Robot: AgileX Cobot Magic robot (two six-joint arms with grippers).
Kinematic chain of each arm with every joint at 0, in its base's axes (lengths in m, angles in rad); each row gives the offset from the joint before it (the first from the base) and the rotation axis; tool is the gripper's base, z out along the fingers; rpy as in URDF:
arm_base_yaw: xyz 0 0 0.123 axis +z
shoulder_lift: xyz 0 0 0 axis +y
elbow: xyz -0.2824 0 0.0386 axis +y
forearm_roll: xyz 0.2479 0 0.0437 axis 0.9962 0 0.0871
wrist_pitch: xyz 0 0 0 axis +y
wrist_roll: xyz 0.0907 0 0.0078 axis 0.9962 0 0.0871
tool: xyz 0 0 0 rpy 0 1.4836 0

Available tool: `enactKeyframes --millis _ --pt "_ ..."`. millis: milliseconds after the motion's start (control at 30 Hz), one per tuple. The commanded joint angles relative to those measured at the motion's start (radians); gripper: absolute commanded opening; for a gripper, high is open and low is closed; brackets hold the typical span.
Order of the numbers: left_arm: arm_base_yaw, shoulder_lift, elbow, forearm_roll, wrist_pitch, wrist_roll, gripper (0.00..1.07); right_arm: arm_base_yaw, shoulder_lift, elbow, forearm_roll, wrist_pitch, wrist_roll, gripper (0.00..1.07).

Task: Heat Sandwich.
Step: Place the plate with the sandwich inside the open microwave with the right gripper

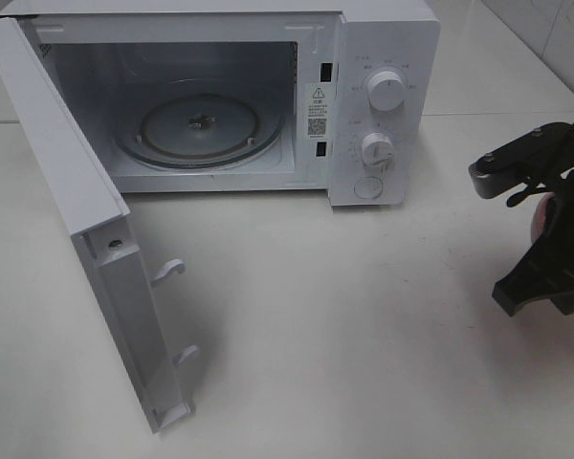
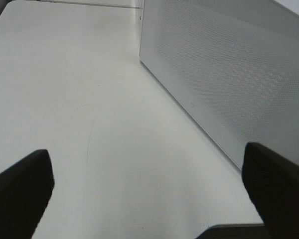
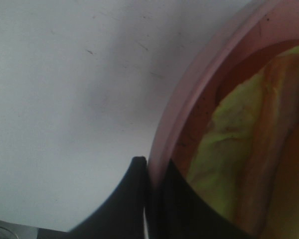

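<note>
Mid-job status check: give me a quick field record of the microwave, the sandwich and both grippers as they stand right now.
microwave: door swung wide open
turntable: bare, nothing loaded
sandwich: on pink plate, outside the microwave, to its right
right gripper: jaws shut on the plate rim
left gripper: jaws open, holding nothing
step left: plate not yet in the microwave
</note>
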Motion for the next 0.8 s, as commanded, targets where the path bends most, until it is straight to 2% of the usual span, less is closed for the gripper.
enactKeyframes --millis 33,333,800 --pt "0.003 -0.019 0.002 -0.005 -0.013 -0.001 0.98 0.054 -0.009 0.003 -0.037 0.021 -0.014 0.00" --pt "0.003 -0.019 0.002 -0.005 -0.013 -0.001 0.98 0.180 -0.016 0.003 -0.053 0.032 -0.029 0.00" --pt "0.003 -0.019 0.002 -0.005 -0.013 -0.001 0.98 0.306 -0.086 0.003 -0.105 0.059 -0.096 0.00"
